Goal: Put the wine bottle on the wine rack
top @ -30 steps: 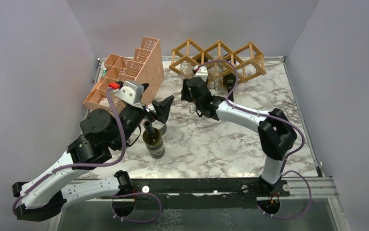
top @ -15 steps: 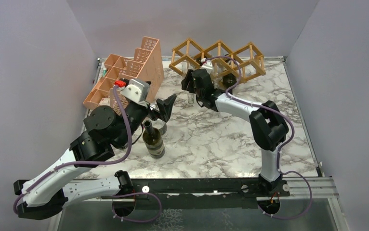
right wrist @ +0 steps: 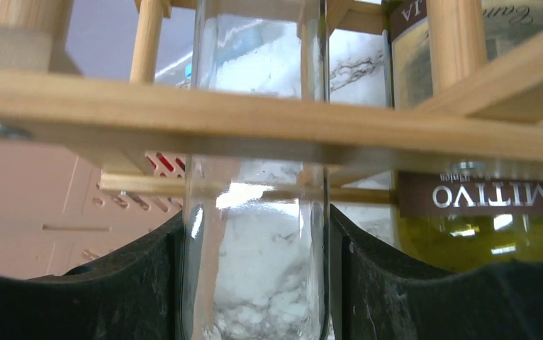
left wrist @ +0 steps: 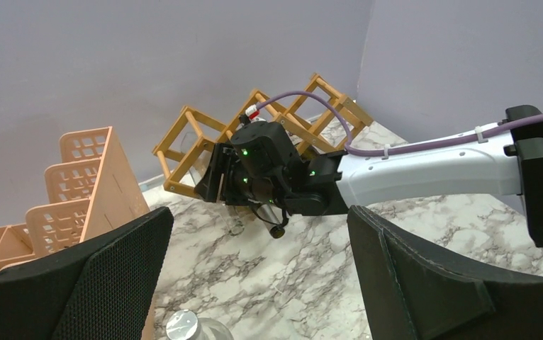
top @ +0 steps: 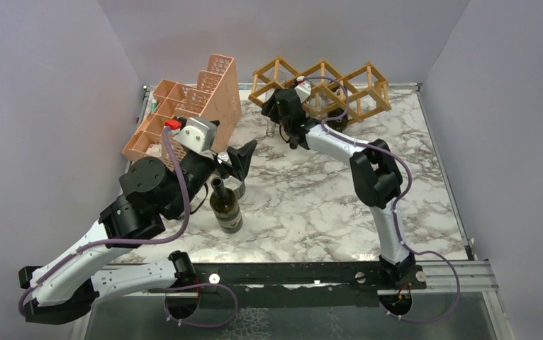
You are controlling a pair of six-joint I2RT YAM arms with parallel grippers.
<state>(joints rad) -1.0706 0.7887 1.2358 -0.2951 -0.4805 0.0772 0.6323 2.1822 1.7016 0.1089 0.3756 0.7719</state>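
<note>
In the right wrist view my right gripper is shut on a clear glass wine bottle, both pads pressed against its sides. The bottle's body passes between the slats of the golden-brown wooden wine rack. From above, the right gripper sits at the front left of the wine rack. A bottle with a brown label lies in the opening beside it. My left gripper is open, with nothing between its fingers. It hovers just behind an upright green wine bottle.
A pink perforated stepped organizer stands at the back left, close behind the left wrist. The cap of another, clear bottle shows at the bottom of the left wrist view. Purple walls enclose the marble table on three sides.
The right arm has reached further back and left, carrying the clear bottle up to and into the rack. The left arm has hardly moved and stays open.
</note>
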